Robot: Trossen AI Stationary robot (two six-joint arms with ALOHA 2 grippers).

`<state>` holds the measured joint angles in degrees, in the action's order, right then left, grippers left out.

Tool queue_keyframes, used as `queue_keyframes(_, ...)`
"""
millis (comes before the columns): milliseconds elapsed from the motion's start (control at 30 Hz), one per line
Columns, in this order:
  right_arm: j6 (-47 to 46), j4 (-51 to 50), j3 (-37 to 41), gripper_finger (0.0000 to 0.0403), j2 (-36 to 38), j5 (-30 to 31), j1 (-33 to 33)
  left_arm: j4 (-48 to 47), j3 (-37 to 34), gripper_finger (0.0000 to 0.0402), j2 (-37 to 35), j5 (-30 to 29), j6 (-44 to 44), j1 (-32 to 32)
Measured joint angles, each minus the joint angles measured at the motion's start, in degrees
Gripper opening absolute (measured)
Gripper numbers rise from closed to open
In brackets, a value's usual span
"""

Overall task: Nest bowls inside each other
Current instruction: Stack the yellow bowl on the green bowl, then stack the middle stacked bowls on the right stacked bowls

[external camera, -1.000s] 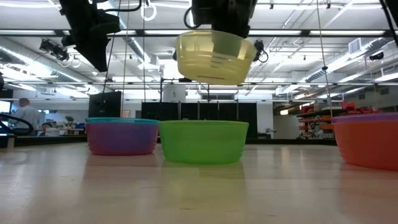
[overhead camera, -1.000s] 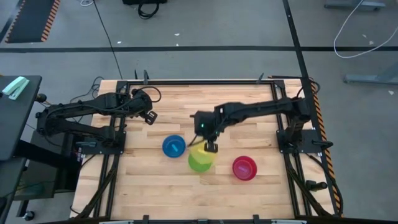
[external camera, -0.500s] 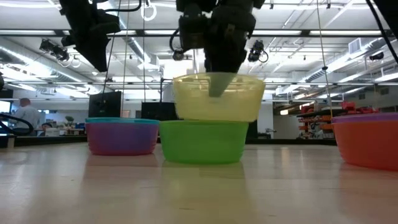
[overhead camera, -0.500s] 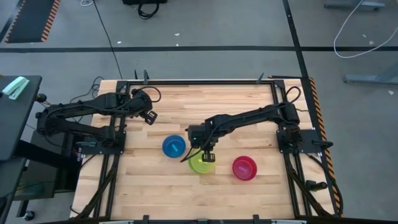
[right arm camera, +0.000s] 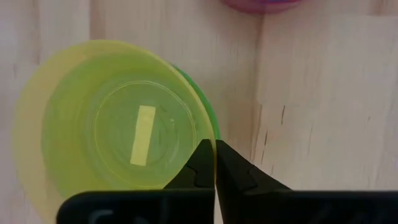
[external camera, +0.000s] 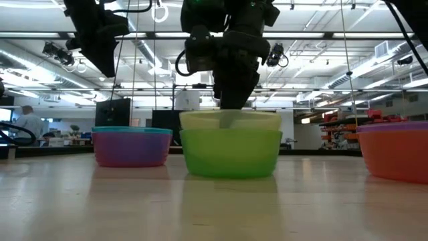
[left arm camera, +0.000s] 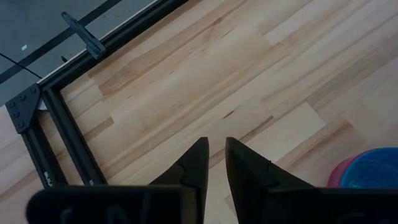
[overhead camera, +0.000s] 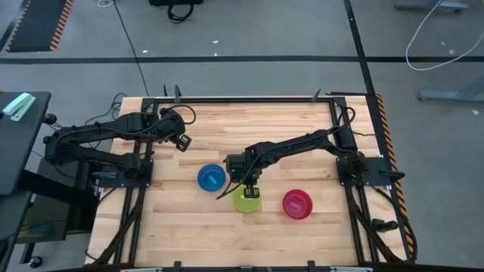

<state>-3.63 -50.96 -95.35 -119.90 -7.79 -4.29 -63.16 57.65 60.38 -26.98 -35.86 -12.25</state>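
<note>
The translucent yellow bowl (external camera: 231, 120) (right arm camera: 118, 124) sits upright inside the green bowl (external camera: 231, 152) (overhead camera: 246, 201) near the table's middle. Its rim stands a little above the green rim. My right gripper (overhead camera: 252, 192) (right arm camera: 214, 152) comes down on it from above, shut on its rim. A blue bowl rests nested in the purple bowl (external camera: 130, 148) (overhead camera: 211, 177) to the left. A pink bowl (overhead camera: 297, 204) rests nested in the orange one (external camera: 396, 155) to the right. My left gripper (overhead camera: 184, 142) (left arm camera: 216, 149) hangs over bare table at the far left, its fingers a narrow gap apart. My right gripper pinches the yellow bowl's rim (right arm camera: 200, 134) on the far side, one finger inside the bowl and one outside. The fingers point straight down from above. The bowl stands upright and level, seated in the green bowl on the table.
The three stacks stand in a row across the table's near half. Bare wood lies along the far half and the near edge (overhead camera: 242, 242). A black metal frame (overhead camera: 242, 98) rims the table. The room behind shows in the low view.
My right gripper has come down and toward the near edge, carrying the yellow bowl from tilted in the air above the green bowl to level inside it. The green bowl has shifted slightly on the table. The gripper has stayed shut on the rim.
</note>
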Motion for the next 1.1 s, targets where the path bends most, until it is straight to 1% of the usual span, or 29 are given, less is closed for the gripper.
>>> queue_keyframes(167, -1.83, -0.94, 0.02, 0.0019, -0.10, 0.02, 0.02, -0.09, 0.00, 0.0055, 0.00, 0.00, -0.14, 0.02)
queue_keyframes(567, -2.83, -3.42, 0.02, 0.0091, -0.04, 0.04, -0.48, -0.16, 0.02, 0.0059, -0.01, 0.00, -0.74, 0.00)
queue_keyframes(700, -2.83, -3.75, 0.02, 0.0109, -0.01, 0.41, -0.50, -0.15, 0.02, 0.0054, 0.00, 0.00, -0.72, 0.01)
queue_keyframes(867, -2.85, -3.87, 0.02, 0.0120, 0.01, 1.73, -0.50, -0.17, 0.02, 0.0048, 0.00, 0.00, -0.50, 0.01)
queue_keyframes(1100, -2.83, -3.74, 0.11, 0.0121, -0.28, 3.04, -0.44, -0.15, 0.02, 0.0053, 0.00, 0.00, -0.39, 0.02)
